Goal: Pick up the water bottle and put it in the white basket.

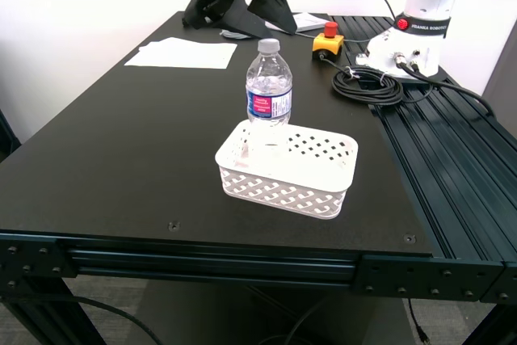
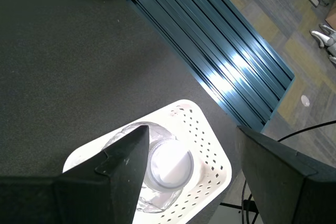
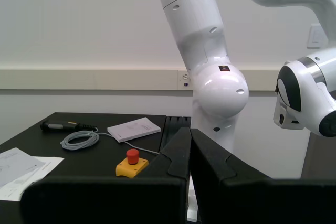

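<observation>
The first wrist view looks straight down on the water bottle (image 2: 167, 167), whose white cap sits between the wide-open jaws of my first gripper (image 2: 191, 166); nothing is held. The bottle is seen standing upright inside the white basket (image 1: 284, 169), at one end, on the table (image 1: 121, 143). A tip-over is judged possible if a finger catches the cap on withdrawal. My second gripper (image 3: 190, 145) is seen with jaws closed, empty.
</observation>
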You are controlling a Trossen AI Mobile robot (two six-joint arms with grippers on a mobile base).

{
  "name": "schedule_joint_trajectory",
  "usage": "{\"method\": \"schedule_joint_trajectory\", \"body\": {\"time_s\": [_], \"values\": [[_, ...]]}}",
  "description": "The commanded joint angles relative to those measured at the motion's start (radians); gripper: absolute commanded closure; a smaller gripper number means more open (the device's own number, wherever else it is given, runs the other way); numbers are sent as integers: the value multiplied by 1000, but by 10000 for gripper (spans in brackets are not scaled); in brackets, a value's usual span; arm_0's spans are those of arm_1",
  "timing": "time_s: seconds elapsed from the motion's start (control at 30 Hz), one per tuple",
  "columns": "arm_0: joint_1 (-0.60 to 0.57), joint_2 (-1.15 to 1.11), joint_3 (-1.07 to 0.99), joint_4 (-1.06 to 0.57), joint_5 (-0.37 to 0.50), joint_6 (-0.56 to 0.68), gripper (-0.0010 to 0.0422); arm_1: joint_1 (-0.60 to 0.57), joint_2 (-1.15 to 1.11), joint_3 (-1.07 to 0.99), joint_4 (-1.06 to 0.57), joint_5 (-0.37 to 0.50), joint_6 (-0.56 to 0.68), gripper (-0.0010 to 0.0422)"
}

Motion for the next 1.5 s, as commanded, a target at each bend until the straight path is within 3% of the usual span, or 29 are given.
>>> {"method": "schedule_joint_trajectory", "body": {"time_s": [0.03, 0.33, 1.5], "values": [[0, 0, 1, 3, 0, 0, 412, 0, -3, 6, 8, 2, -10, 184], [0, 0, 1, 3, 0, 0, 412, 0, -3, 161, 20, -2, -40, 184], [0, 0, 1, 3, 0, 0, 412, 0, -3, 164, -6, -24, -40, 184]]}}
